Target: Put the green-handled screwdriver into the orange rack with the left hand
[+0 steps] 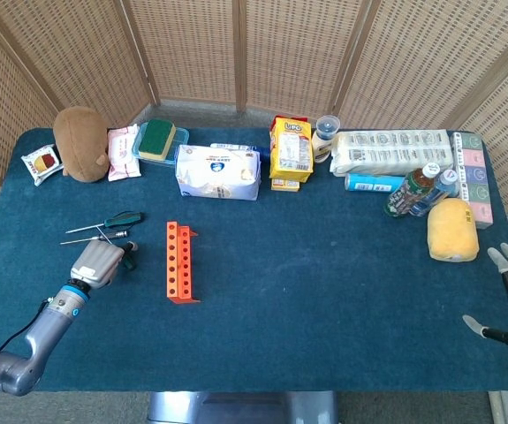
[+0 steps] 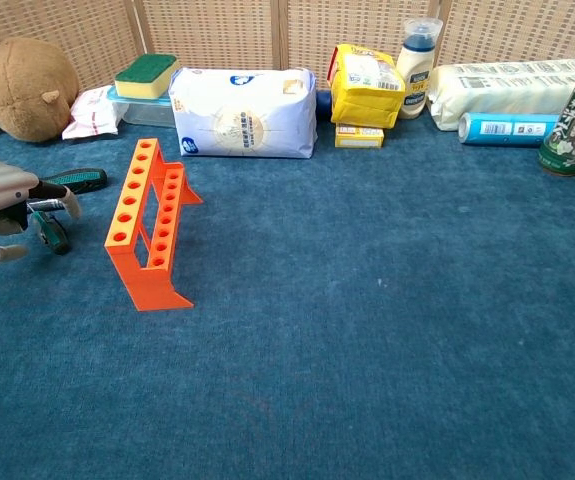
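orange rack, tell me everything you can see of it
The orange rack looks like matte plastic: a long narrow top strip with one row of round holes, a lower tier beside it, and triangular end feet. It stands upright on the blue tablecloth, every hole empty, untouched. The left hand is at its left, apart from it.

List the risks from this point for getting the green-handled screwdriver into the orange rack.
1. Several tools lie close together by the left hand; its fingers could close on the wrong one rather than the green-handled screwdriver.
2. The chest view does not show clearly whether the fingers grip anything yet, so a lift could come up empty or drop the tool.
3. The orange rack stands free on the cloth with small holes; a misaligned insertion could push or tip it.
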You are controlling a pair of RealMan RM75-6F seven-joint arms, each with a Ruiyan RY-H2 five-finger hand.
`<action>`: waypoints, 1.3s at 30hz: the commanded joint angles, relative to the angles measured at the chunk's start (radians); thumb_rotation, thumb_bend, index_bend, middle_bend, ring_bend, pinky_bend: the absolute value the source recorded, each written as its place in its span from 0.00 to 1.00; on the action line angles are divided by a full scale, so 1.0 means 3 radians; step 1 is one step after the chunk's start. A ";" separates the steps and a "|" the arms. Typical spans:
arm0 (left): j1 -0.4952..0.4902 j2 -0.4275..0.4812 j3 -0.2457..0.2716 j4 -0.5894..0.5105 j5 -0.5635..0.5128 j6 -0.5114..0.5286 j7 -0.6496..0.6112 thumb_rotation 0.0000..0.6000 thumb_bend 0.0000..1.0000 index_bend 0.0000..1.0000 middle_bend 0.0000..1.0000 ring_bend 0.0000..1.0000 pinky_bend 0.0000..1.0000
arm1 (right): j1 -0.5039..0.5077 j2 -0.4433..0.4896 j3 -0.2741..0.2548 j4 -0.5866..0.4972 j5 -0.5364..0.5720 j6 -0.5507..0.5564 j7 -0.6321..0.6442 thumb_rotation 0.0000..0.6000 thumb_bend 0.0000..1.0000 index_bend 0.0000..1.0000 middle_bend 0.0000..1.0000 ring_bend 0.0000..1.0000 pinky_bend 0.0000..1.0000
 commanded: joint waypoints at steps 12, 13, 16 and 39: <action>0.0018 -0.0032 -0.0038 -0.0057 0.0013 -0.0010 0.0087 1.00 0.38 0.35 1.00 1.00 0.98 | -0.0002 0.0006 -0.0002 -0.0003 -0.0001 -0.0001 0.0015 1.00 0.00 0.06 0.00 0.00 0.00; 0.0018 -0.0035 -0.0041 -0.0056 0.0008 -0.0014 0.0099 1.00 0.38 0.35 1.00 1.00 0.98 | -0.0002 0.0007 -0.0002 -0.0005 -0.0002 0.0000 0.0017 1.00 0.00 0.06 0.00 0.00 0.00; 0.0016 -0.0042 -0.0059 -0.0057 -0.0014 -0.0025 0.0144 1.00 0.38 0.36 1.00 1.00 0.98 | -0.0004 0.0009 -0.0001 -0.0003 0.0003 -0.0001 0.0022 1.00 0.00 0.06 0.00 0.00 0.00; 0.0016 -0.0075 -0.0108 -0.0066 -0.0126 -0.0090 0.0343 1.00 0.43 0.48 1.00 1.00 0.98 | -0.0009 0.0024 -0.0007 -0.0014 -0.0015 0.0008 0.0048 1.00 0.00 0.06 0.00 0.00 0.00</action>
